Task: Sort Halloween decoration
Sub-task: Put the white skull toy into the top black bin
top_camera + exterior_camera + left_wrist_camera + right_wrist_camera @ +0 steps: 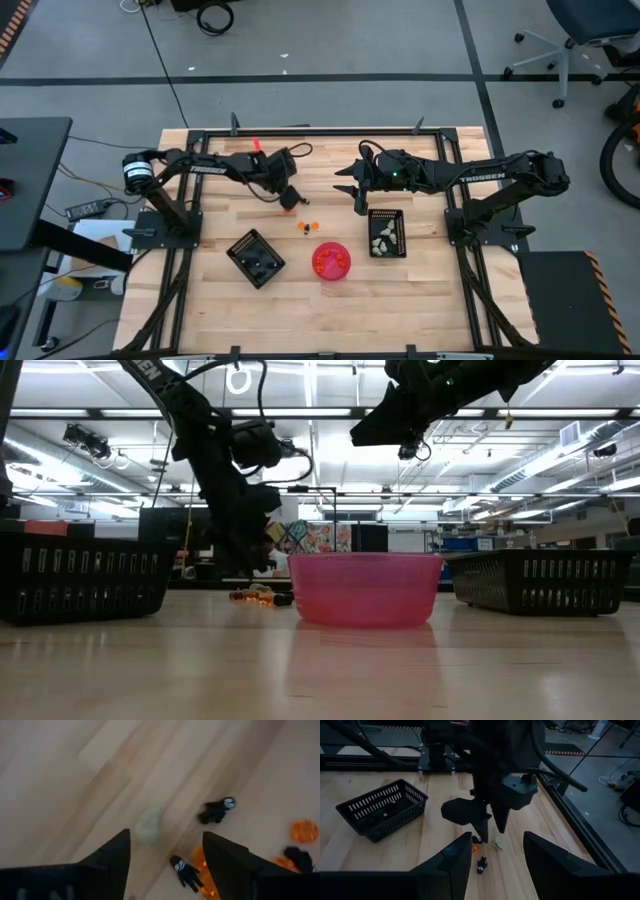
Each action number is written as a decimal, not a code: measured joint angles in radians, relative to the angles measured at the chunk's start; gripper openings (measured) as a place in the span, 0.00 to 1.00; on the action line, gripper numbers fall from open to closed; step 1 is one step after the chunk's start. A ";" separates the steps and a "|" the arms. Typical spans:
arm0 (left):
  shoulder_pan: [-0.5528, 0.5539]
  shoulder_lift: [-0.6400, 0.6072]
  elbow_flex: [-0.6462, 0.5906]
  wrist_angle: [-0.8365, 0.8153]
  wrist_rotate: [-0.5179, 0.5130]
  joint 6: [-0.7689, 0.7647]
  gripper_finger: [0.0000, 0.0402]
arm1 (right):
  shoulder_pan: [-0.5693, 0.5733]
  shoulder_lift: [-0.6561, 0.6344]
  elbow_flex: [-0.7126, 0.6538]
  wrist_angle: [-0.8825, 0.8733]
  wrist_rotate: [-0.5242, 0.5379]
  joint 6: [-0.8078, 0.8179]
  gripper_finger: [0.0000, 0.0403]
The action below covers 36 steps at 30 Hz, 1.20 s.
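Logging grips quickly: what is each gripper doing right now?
Left gripper: open, empty, low over a pale piece on the table.
Right gripper: open, empty, held high above the table.

1. A round pink-red bowl [331, 261] sits on the wooden table [420, 300], between two trays.
2. A black grid tray [255, 257] lies askew (corner toward the bowl).
3. Another black tray [387, 232] stands right of the bowl.

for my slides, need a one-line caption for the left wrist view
Open left gripper above the wooden table, over a pale piece, black figures and orange pieces.
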 joint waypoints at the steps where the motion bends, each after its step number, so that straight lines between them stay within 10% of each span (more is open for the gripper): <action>1: -0.003 0.000 0.000 0.009 0.000 0.055 0.56 | 0.000 0.000 0.000 0.000 0.000 0.000 0.45; 16: 0.007 0.095 0.000 0.042 0.000 0.349 0.51 | 0.007 0.000 0.000 0.000 0.000 0.045 0.45; 36: -0.001 0.114 0.002 0.054 -0.001 0.270 0.15 | 0.007 0.000 0.000 -0.002 0.000 0.054 0.45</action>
